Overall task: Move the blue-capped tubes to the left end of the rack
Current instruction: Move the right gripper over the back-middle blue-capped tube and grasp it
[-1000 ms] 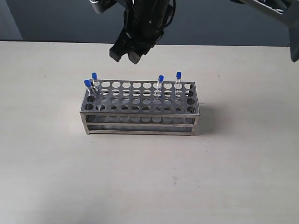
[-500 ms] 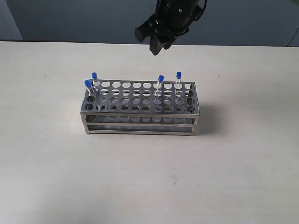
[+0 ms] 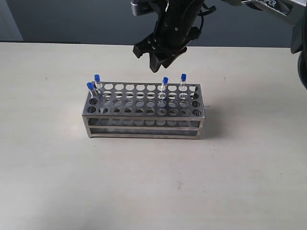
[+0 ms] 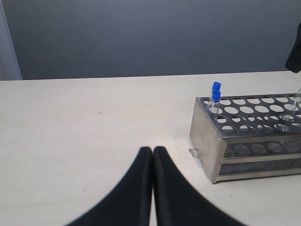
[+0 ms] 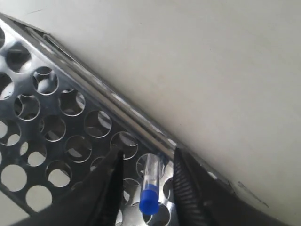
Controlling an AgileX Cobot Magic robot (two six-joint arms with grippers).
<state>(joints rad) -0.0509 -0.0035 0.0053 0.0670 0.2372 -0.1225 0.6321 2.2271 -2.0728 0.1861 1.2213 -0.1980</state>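
Observation:
The grey metal rack (image 3: 144, 117) stands mid-table. Two blue-capped tubes (image 3: 97, 79) (image 3: 89, 87) stand at its left end, and two more (image 3: 165, 82) (image 3: 183, 78) stand toward its right end. My right gripper (image 3: 149, 60) hangs open just above and behind the rack's right half. In the right wrist view its jaws (image 5: 148, 155) straddle one upright tube (image 5: 150, 183) without touching it. My left gripper (image 4: 153, 151) is shut and empty, held level well above the table to the left of the rack (image 4: 207, 136), and the left-end tubes (image 4: 216, 93) show there too.
The pale tabletop (image 3: 57, 172) lies bare around the rack. A dark wall (image 3: 57, 19) runs behind the table's far edge. The right arm's body (image 3: 288, 9) crosses the upper right of the exterior view.
My right gripper swung from above the rack's left-centre toward the right, then came down over a tube in the right half. The tubes and rack have not moved.

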